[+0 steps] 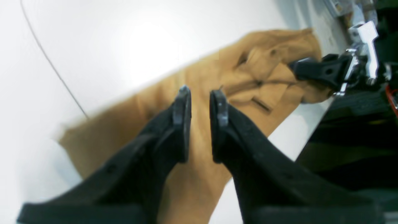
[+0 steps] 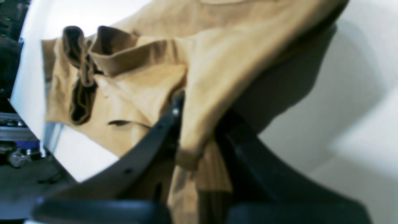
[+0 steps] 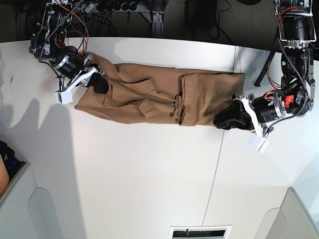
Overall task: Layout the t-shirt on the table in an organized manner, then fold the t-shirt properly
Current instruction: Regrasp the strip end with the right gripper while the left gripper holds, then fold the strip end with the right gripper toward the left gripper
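The tan-brown t-shirt (image 3: 149, 97) lies across the white table (image 3: 124, 174) as a long folded strip with creased flaps near its middle. At the strip's left end in the base view, my right gripper (image 3: 97, 83) is shut on the t-shirt. The right wrist view shows a lifted fold of cloth (image 2: 199, 93) pinched in the gripper (image 2: 197, 130). My left gripper (image 3: 225, 119) sits at the strip's right end. In the left wrist view its jaws (image 1: 200, 99) stand narrowly apart with nothing between them. The right gripper (image 1: 295, 67) shows at the far end.
A thin dark seam (image 3: 219, 159) runs across the table just right of centre. Cables and dark equipment (image 3: 124, 7) line the far edge. A vent (image 3: 199, 232) sits at the near edge.
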